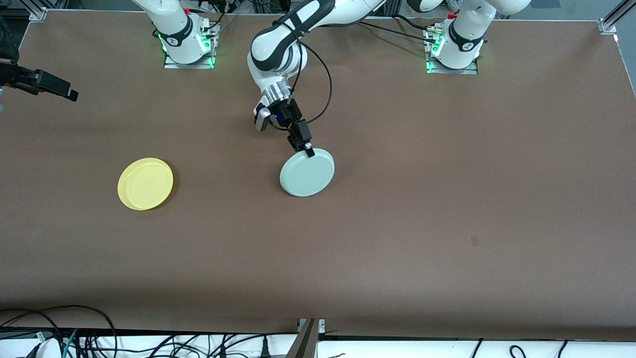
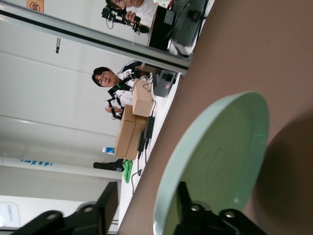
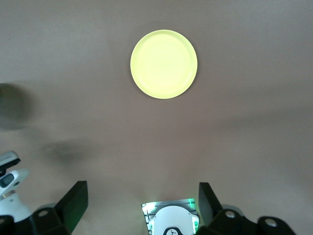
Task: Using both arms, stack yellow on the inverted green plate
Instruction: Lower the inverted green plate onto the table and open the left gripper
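The pale green plate (image 1: 307, 172) is tilted above the brown table near its middle, its flat underside up. My left gripper (image 1: 309, 149) is at the plate's rim on the side toward the robots' bases. In the left wrist view the gripper (image 2: 146, 196) is open. One finger (image 2: 185, 205) stands over the green plate (image 2: 220, 161) and the other (image 2: 108, 200) stands well off its rim. The yellow plate (image 1: 145, 183) rests rim up toward the right arm's end of the table. My right gripper (image 1: 69, 93) hangs high and open, looking down on the yellow plate (image 3: 164, 64), its fingers (image 3: 76, 198) wide apart around nothing.
The two arm bases (image 1: 188, 44) (image 1: 454, 49) stand along the table's edge farthest from the front camera. Cables (image 1: 74, 338) lie past the table's nearest edge. In the left wrist view a person (image 2: 110, 81) and cardboard boxes (image 2: 134, 122) show off the table.
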Available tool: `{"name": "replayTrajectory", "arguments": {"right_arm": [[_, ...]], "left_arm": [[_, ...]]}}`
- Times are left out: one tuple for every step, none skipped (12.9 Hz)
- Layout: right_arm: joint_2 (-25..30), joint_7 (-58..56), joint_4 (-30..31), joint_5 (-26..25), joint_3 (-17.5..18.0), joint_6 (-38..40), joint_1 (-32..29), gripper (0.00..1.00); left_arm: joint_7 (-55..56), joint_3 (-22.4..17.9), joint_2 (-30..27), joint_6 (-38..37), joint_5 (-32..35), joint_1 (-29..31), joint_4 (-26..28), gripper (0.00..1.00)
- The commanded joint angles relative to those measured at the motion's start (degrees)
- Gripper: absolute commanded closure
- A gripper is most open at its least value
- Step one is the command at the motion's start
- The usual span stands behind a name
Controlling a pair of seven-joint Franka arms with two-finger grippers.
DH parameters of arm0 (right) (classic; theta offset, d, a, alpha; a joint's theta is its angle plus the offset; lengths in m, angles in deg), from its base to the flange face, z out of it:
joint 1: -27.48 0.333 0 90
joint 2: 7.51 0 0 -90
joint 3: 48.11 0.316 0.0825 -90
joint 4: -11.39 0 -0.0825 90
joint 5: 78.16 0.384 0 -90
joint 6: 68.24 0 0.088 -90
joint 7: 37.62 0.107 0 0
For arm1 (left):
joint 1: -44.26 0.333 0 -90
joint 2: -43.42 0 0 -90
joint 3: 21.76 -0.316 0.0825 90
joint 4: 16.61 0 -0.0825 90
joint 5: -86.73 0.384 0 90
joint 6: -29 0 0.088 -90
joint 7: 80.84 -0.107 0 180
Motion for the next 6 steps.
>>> {"name": "replayTrajectory", "arguments": {"right_arm": [[0.3,0.2,-0.6,-0.3,0.0,1.0,0.0,0.00],[0.3,0.2,-0.7,-0.3,0.0,1.0,0.0,0.00],[0.3,0.2,-0.6,-0.3,0.0,1.0,0.0,0.00],[0.3,0.1,-0.6,-0.3,0.0,1.0,0.0,0.00],[0.3,0.1,-0.6,-0.3,0.0,1.0,0.0,0.00],[0.3,0.1,-0.6,-0.3,0.0,1.0,0.0,0.00]], "left_arm": [[5.5,0.9,0.8,3.6,0.4,-1.9,-0.3,0.00],[6.3,1.4,0.8,6.9,0.4,-1.8,0.2,0.00],[7.8,1.4,0.8,10.0,0.4,-1.5,0.2,0.00],[11.0,1.4,0.8,13.6,0.2,-1.0,0.1,0.00],[14.6,1.4,0.8,17.2,0.2,0.3,0.2,0.00],[17.6,1.4,0.7,20.6,-0.5,1.3,0.2,0.00]]}}
